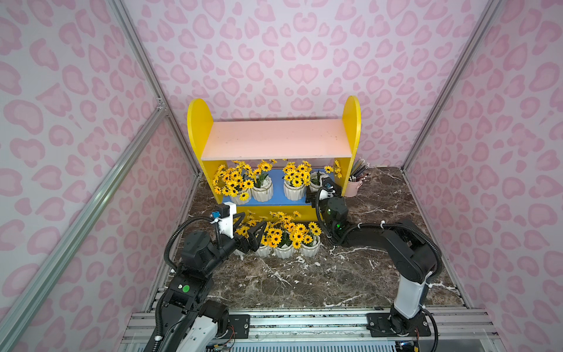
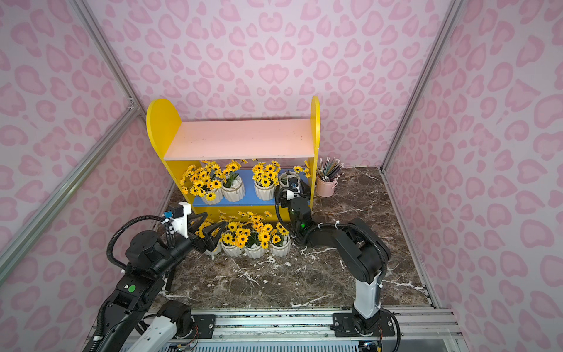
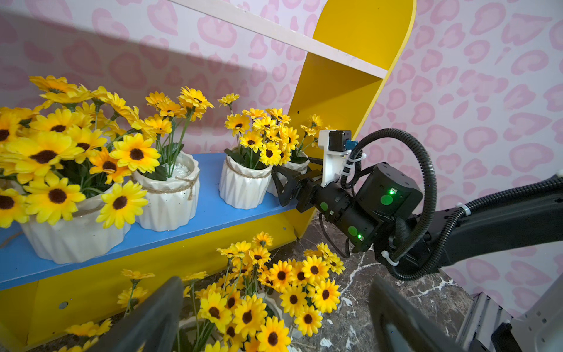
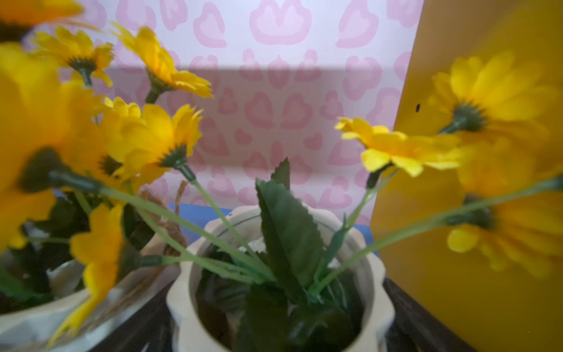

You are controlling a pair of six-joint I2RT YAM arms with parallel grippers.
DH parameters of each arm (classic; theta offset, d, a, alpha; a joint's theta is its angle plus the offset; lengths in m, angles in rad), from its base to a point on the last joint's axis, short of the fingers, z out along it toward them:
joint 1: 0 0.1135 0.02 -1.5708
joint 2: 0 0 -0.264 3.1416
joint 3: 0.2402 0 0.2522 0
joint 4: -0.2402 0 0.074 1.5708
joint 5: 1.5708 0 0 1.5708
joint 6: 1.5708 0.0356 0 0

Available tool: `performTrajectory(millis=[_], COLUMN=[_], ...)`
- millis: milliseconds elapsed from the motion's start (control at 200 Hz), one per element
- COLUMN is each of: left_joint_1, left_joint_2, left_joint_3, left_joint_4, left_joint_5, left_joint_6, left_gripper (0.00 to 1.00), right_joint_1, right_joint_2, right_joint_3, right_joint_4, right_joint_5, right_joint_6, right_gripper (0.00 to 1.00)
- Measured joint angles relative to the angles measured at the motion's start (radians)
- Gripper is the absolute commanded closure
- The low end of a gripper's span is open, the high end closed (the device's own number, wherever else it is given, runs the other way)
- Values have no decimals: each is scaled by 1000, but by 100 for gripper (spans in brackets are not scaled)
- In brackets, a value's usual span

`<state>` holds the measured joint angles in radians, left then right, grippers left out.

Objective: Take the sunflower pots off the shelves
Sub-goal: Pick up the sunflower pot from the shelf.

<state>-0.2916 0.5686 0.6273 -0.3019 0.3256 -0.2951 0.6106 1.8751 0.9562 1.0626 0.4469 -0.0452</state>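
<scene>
The yellow shelves [image 1: 199,128] have a bare pink upper board [image 1: 274,138]. Several sunflower pots stand on the blue lower board [image 1: 277,186], white and ribbed. My right gripper [image 1: 318,183] reaches in at the shelf's right end. Its open jaws stand on either side of the rightmost pot [image 4: 274,304], which still rests on the board. Several more sunflower pots [image 1: 284,250] stand in a row on the floor in front. My left gripper [image 1: 248,230] hangs open over the leftmost floor pot [image 2: 213,250], and only flowers [image 3: 246,317] lie between its fingers.
A pink cup of pencils [image 1: 355,186] stands on the marble floor [image 1: 304,280] just right of the shelves. Pink patterned walls close in on three sides. The arms' mounting rail [image 1: 304,323] runs along the near edge.
</scene>
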Motion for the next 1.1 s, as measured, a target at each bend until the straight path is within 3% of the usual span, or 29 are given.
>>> performTrajectory(millis=[285,690,1100], left_joint_1=[0,0,0], left_joint_2=[5,0,-8], left_joint_3=[0,0,0], left_joint_4=[0,0,1], left_joint_5=[0,-1,-4], left_joint_6=[0,3,3], left_gripper=[3,3,3], right_joint_1=[-20,-21,35], right_joint_2=[26,16,27], right_joint_3=[31,3,13], right_joint_4=[0,31,36], right_joint_5=[-27,-53,-77], right_joint_6=[16,24,6], right_gripper=[1,10,11])
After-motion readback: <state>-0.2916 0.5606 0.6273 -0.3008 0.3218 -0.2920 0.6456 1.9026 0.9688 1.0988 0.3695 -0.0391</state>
